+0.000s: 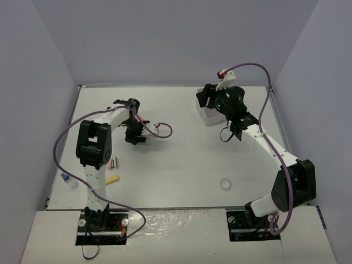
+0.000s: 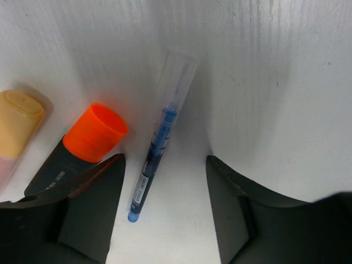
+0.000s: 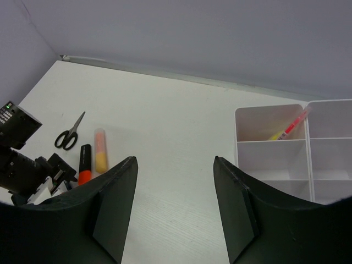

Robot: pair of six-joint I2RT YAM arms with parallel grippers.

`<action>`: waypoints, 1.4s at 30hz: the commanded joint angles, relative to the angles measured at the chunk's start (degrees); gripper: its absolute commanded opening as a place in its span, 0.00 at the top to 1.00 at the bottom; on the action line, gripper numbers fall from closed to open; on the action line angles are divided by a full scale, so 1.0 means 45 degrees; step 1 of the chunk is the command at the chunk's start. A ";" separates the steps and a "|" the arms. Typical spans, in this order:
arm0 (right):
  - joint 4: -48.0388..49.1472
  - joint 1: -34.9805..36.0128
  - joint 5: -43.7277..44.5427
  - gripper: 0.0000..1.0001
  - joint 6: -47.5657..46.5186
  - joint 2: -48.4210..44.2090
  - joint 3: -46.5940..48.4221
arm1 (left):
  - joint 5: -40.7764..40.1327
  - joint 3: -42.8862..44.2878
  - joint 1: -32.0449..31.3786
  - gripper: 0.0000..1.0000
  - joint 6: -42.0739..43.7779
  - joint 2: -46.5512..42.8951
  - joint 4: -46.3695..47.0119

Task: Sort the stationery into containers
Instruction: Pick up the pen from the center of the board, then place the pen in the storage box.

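Top view: left gripper is down at the table w/ fingers spread. Right gripper hangs over the white box. Tape ring sits alone, well back toward the right arm's base. Yellow highlighter lies back by the left arm's base. Neither blocks anything.

Left wrist view: jaws wide, nothing held. Blue pen lies flat btwn the fingers, closer to one than the other, most of its length reaching out past the tips. Just outside the nearer finger is the orange-black highlighter, its body touching or under that finger, can't tell which. Peach highlighter lies beyond it. Risks:
- The pinch would land near the pen's tail end, so it may pivot or droop.
- The pen is thin, round and off-centre, so prob. rolls or gets shoved sideways as the jaws close.
- That finger could also drag the highlighter along.

Right wrist view: right gripper wide, empty. The box is ahead and off to one side of the fingers, w/ a pink pen leaning in a far compartment. Scissors lie ahead on the other side, near the left gripper. If the right arm stays over the box, it likely crowds the left arm's drop-off.
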 commanded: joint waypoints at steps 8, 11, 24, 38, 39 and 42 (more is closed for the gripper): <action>0.0444 -0.0263 0.0491 0.45 -0.0190 -0.1189 0.0084 | -0.0804 -0.0351 -0.0411 0.91 0.0466 -0.0104 0.0038; 0.0239 -0.0297 0.0479 0.45 -0.0208 -0.1275 0.0242 | -0.0762 -0.0547 -0.0522 1.00 0.0005 -0.0172 0.0248; -0.0802 -0.0756 -0.2133 0.36 0.1184 -0.1968 0.1516 | 0.4620 0.1384 -0.0510 1.00 -0.7281 -0.3752 -0.0508; 0.1804 0.2572 -0.5382 0.36 0.2952 -0.0535 0.3232 | 0.8641 -0.0665 -0.0338 1.00 -2.3187 -0.8769 1.0768; 0.1935 0.2755 -0.5404 0.36 0.3061 -0.0359 0.3325 | 0.8587 -0.0666 -0.0346 1.00 -2.3307 -0.8846 1.0876; 0.2508 0.3397 -0.5292 0.37 0.3302 0.0086 0.3764 | 0.8354 -0.0519 -0.0357 1.00 -2.3097 -0.9298 1.0403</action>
